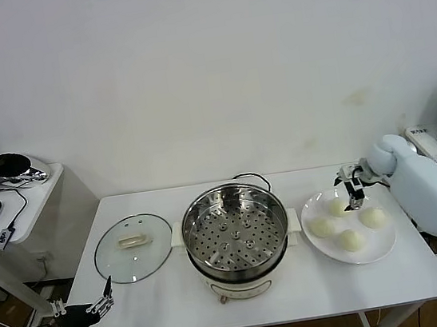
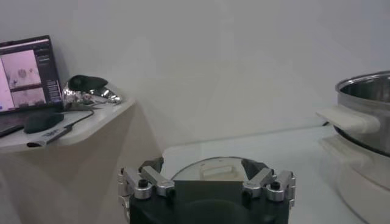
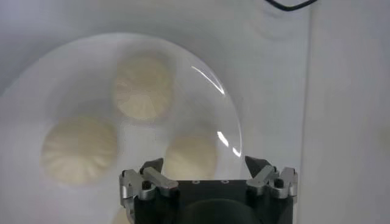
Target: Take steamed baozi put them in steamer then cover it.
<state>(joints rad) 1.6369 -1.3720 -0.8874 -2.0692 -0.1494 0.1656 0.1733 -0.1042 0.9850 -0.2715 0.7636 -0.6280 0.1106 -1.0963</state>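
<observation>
on the white rectangular table (image 1: 182, 313) the large round shiny stainless-steel steamer (image 1: 235, 230) sits at the middle, its perforated tray bare and its white side handles sticking out at three and nine o'clock; a black cord (image 1: 253, 179) curls off behind it at twelve o'clock. in the left wrist view the same steamer (image 2: 365, 115) fills the edge of the picture, one white handle toward the camera.

taking the steamer as the clock's centre, the flat white round plate (image 1: 375, 252) lies at three o'clock, just beside the pot's handle. on it rest the four small round cream-white steamed baozi (image 1: 349, 239), spaced apart around the plate. three of these baozi (image 3: 144, 91) show in the right wrist view, pleated on top, lying on the plate (image 3: 36, 85).

the right gripper (image 1: 353, 194) hangs over the plate's twelve o'clock rim, right at the rearmost bun. its fingers stand apart and grip nothing; in its own wrist view the gripper (image 3: 207, 173) has its jaws spread wide above the plate.

at nine o'clock from the steamer lies the round clear glass lid (image 1: 133, 249) with a cream handle, flat on the table. the left gripper (image 1: 104, 302) waits at the table's seven o'clock corner, just short of the lid. seen from its wrist, this gripper (image 2: 207, 173) has its jaws spread and empty, the lid (image 2: 213, 167) just ahead.
</observation>
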